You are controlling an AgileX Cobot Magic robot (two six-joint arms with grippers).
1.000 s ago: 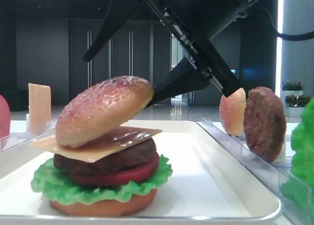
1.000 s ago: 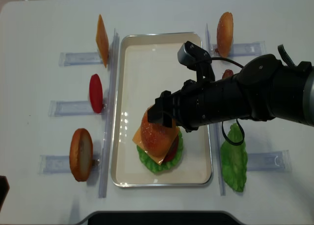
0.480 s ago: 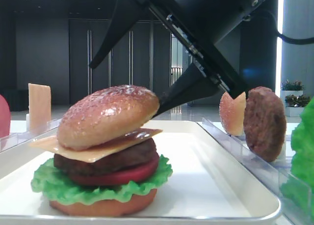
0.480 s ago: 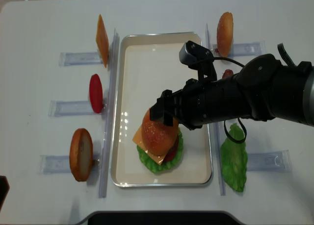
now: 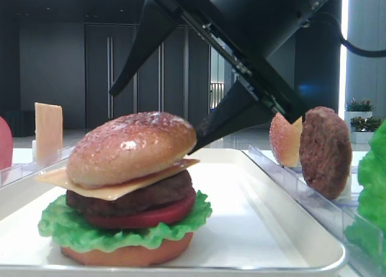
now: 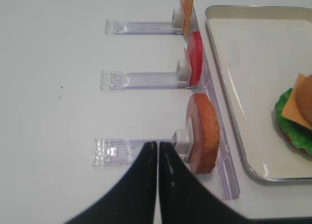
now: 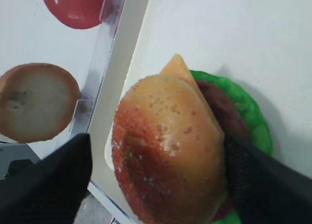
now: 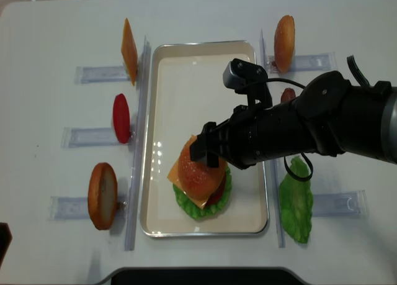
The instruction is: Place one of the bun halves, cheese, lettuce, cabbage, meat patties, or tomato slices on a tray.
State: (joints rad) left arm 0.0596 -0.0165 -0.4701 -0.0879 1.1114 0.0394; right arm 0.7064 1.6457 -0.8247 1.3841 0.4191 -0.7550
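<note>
Straddling the top bun [image 5: 131, 149] at frame centre, the right gripper [image 7: 156, 170], jaws spread, is risking toppling it.

Dark panelled wall [image 5: 72, 72] behind a white table [image 8: 56, 99].

The domed, speckled bun half [image 5: 131, 147] sat tilted atop the stack: cheese [image 5: 111, 186], patty [image 5: 129, 200], tomato slice [image 5: 142, 218], frilly lettuce [image 5: 123, 232], at the white tray's [image 8: 186, 67] near end.
</note>
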